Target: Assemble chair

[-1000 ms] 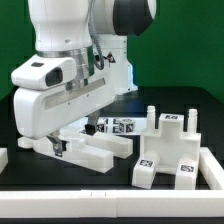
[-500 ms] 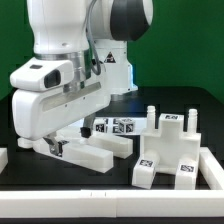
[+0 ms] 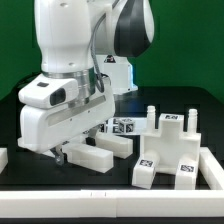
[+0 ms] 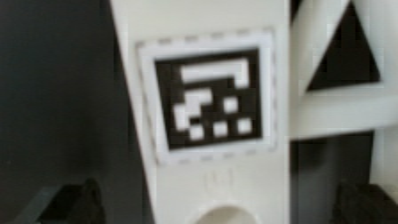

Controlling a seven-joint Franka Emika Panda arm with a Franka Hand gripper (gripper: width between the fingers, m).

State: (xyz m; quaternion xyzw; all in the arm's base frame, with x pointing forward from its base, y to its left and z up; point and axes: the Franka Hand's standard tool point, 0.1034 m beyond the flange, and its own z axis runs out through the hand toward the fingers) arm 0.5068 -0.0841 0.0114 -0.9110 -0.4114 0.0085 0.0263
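In the wrist view a long white chair bar (image 4: 205, 60) with a black-and-white tag (image 4: 210, 95) runs between my dark fingertips (image 4: 71, 202). Dark gaps show on both sides of the bar, so my gripper (image 4: 217, 205) is open around it and not touching it. From the exterior view, the gripper (image 3: 60, 153) sits low over the left end of that bar (image 3: 100, 153) on the black table. A chunky white chair piece (image 3: 172, 150) with upright pegs and tags stands at the exterior view's right. Another white part (image 4: 347, 100) lies against the bar.
Small tagged white pieces (image 3: 122, 126) lie behind the bar, partly hidden by the arm. Low white border rails run along the exterior view's left (image 3: 3, 158) and right (image 3: 212, 168). The arm's bulky white body (image 3: 70, 105) hides the table behind it.
The arm has moved lower over the bar. The jaws have stayed open. No chair piece has moved.
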